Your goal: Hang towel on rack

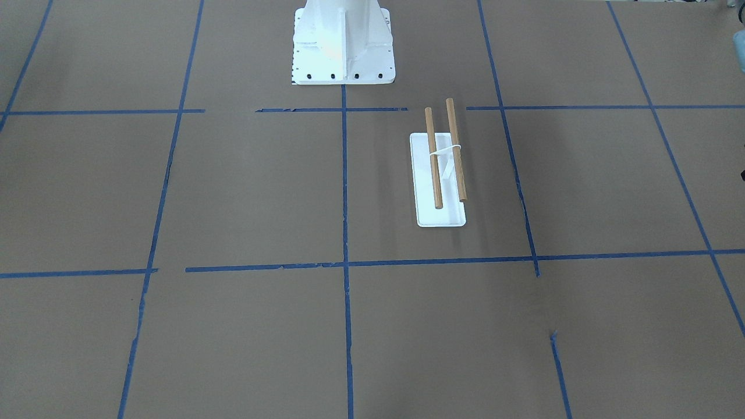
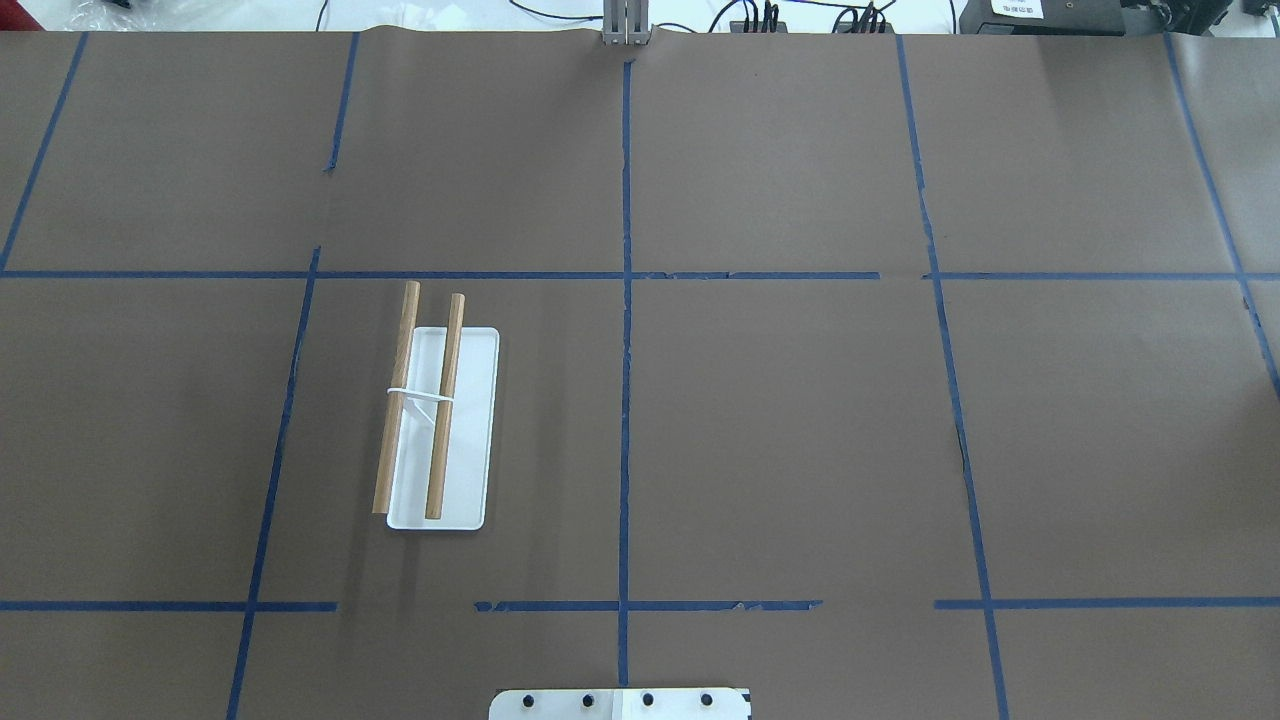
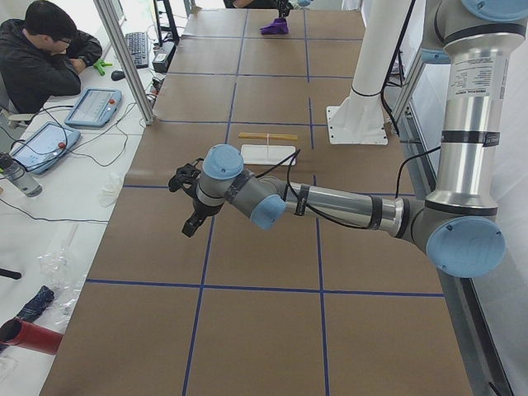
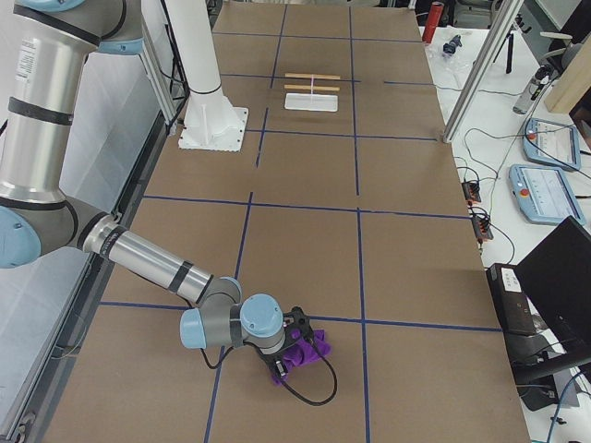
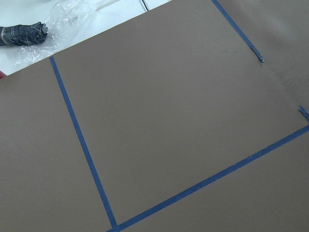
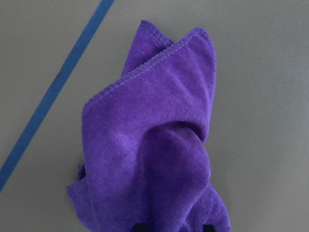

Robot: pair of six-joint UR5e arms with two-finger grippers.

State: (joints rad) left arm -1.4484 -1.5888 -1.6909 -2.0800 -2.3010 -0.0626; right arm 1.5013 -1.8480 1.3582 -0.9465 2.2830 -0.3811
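The purple towel (image 6: 154, 140) lies bunched on the brown table, filling the right wrist view. It also shows in the exterior right view (image 4: 303, 354) and, far off, in the exterior left view (image 3: 275, 27). My right gripper (image 4: 292, 347) is down on the towel. Its dark fingertips (image 6: 139, 227) just show at the bottom edge, still closing on a raised fold. The rack (image 2: 440, 420) stands with both wooden dowels bare, and it shows in the front view (image 1: 440, 174). My left gripper (image 3: 189, 224) hangs over the table far from the rack. I cannot tell whether it is open.
The white bolted pedestal (image 1: 343, 46) stands at the robot's side of the table. An operator (image 3: 41, 58) sits at a side desk with teach pendants (image 3: 91, 107). A plastic bag and a dark bundle (image 5: 24, 34) lie beyond the table edge.
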